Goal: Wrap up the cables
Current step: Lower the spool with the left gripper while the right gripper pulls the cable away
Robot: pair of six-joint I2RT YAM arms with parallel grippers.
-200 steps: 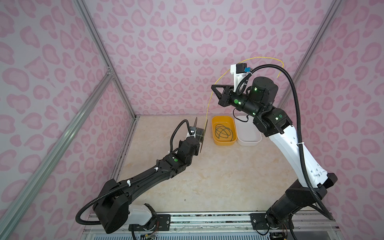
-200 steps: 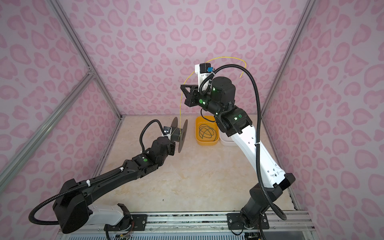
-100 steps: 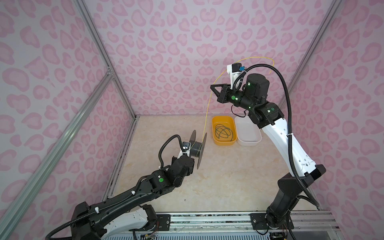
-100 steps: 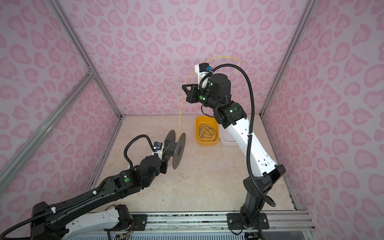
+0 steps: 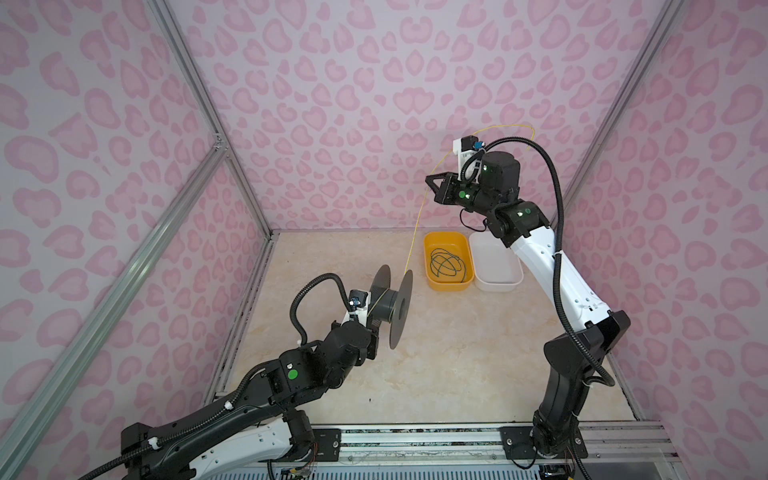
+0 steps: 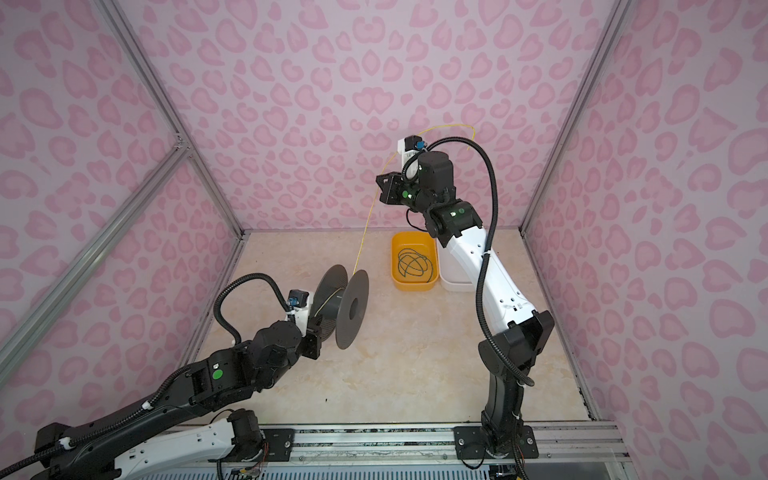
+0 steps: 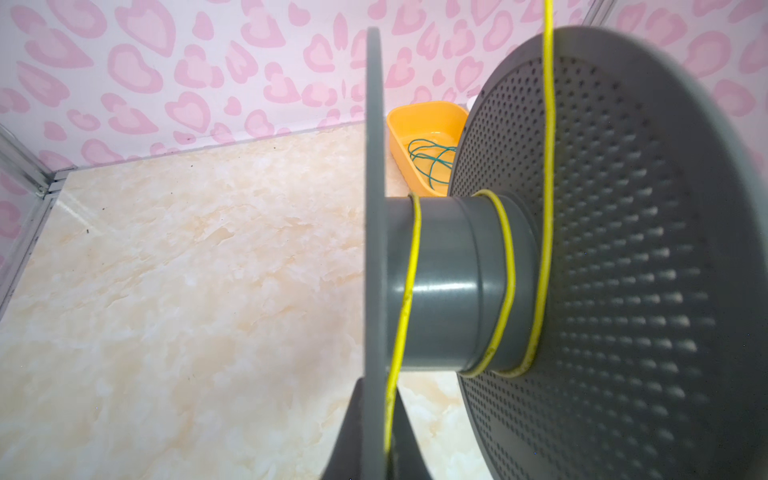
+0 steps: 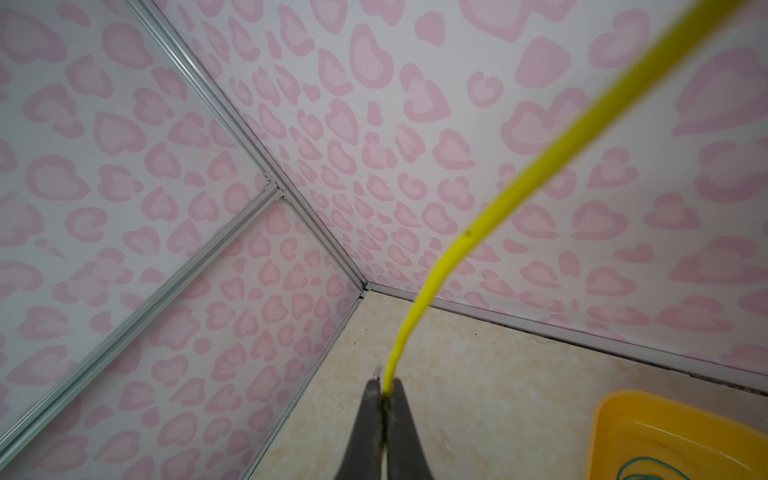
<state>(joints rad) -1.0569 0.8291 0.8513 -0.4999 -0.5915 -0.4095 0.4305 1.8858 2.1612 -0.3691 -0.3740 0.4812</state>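
In both top views a pale yellow cable [image 5: 417, 220] [image 6: 365, 232] runs taut from a grey spool [image 5: 390, 303] [image 6: 345, 307] up to my right gripper [image 5: 428, 179] [image 6: 377, 178], raised near the back wall. In the right wrist view that gripper [image 8: 386, 384] is shut on the yellow cable [image 8: 498, 208]. My left gripper [image 7: 376, 440] is shut on one spool [image 7: 440, 282] flange, pinching the yellow cable [image 7: 548, 166] against it. A few turns lie around the hub. The dark green cable [image 5: 446, 262] [image 6: 413, 262] [image 7: 428, 160] lies coiled in a yellow bin [image 5: 444, 235].
A white bin [image 5: 498, 286] stands right of the yellow bin [image 6: 413, 237] [image 7: 424, 110] [image 8: 665, 407] at the back of the beige floor. Pink patterned walls with aluminium frame posts close in three sides. A metal rail [image 5: 415, 440] carries both arm bases at the front.
My left arm has drawn back toward the front with the spool, lengthening the taut yellow stretch. The right gripper has come down a little but is still high, and its arm has straightened more upright.
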